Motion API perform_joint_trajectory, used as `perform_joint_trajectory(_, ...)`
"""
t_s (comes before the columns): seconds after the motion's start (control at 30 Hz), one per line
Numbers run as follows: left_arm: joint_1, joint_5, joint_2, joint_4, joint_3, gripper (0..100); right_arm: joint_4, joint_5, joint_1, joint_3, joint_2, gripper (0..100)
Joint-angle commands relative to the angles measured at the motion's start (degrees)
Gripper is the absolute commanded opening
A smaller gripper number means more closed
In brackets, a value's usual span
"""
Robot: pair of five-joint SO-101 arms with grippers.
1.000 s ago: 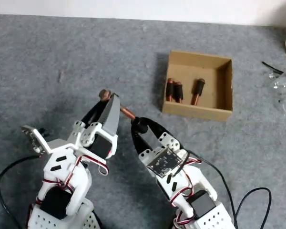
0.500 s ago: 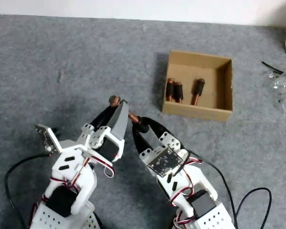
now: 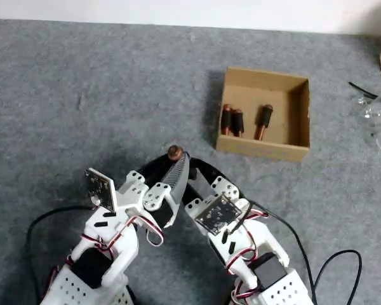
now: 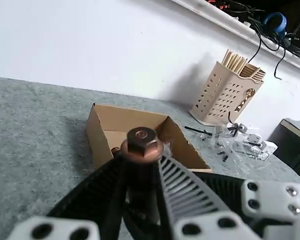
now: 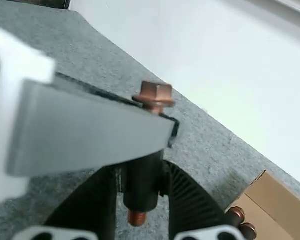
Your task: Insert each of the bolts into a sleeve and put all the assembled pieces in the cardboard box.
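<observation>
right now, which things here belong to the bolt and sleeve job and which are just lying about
Job:
bolt, held by the left pincer
sleeve, held by the right pincer
cardboard box
three assembled pieces inside it

Lying about:
perforated holder of sticks
clear plastic bits

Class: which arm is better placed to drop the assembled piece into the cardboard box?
Right, probably: the right gripper clamps the sleeve with the bolt through it and sits nearer the cardboard box; the left gripper grips only the bolt.
</observation>
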Motion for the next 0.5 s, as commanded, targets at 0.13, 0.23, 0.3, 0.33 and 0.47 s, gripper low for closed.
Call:
perform_joint_trajectory(0.13,0.84,-0.44,-0.04,1.41,0.66,4,-1.36,0.53,1.63,7.60,-1.27,0.5)
perform_joint_trajectory(0.23,0.84,-0.35,-0.04,2.99,1.45,18,-1.36,0.53,1.63,7.60,-1.27,0.5)
perform_joint_trajectory(0.3,0.84,-0.35,-0.04,4.31,1.80,28,-1.36,0.53,1.63,7.60,-1.27,0.5)
perform_joint_trajectory(0.33,0.84,-0.35,-0.04,4.92,1.71,32,-1.36,0.53,1.63,7.60,-1.27,0.5)
perform_joint_trajectory(0.47,-5.05,4.84,-0.04,3.96,1.19,36,-1.36,0.53,1.63,7.60,-1.27,0.5)
